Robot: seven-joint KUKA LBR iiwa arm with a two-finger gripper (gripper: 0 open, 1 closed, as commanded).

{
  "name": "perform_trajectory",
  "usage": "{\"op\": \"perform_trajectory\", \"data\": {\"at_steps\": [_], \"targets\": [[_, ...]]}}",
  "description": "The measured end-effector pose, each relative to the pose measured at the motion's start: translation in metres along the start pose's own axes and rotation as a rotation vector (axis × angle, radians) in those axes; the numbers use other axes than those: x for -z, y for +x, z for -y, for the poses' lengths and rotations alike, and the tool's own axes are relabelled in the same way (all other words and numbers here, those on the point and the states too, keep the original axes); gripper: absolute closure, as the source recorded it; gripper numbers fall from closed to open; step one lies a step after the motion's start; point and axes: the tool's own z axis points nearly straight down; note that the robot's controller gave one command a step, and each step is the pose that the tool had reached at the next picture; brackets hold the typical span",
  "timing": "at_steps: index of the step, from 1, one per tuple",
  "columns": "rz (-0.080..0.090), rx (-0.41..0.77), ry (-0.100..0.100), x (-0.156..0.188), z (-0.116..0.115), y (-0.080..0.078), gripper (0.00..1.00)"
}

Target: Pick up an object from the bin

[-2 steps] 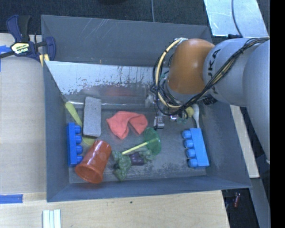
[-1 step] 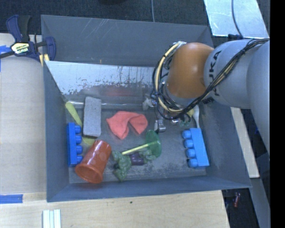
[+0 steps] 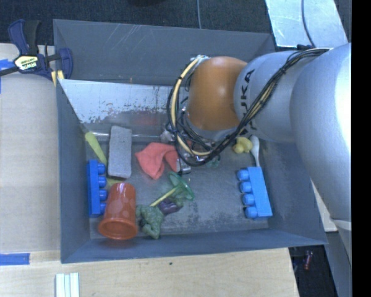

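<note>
hanging over the middle of the bin [image 3: 173, 48], the gripper [image 3: 184, 164] sits just beside a crumpled red cloth [image 3: 154, 159] and near a green sprig [image 3: 180, 189]; open or closed cannot be told.

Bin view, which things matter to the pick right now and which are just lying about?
In play: hand; red crumpled piece beside it; green stemmed toy just below it.
Lying about: grey block; orange cup; blue brick beside the cup; blue brick at the view's right; yellow piece.
</note>
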Motion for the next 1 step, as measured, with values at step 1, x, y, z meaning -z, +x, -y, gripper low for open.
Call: {"op": "perform_trajectory", "data": {"at_steps": [1], "targets": [[0.004,0.133,-0.001,0.0025,0.0024,-0.0107,1.0]]}}
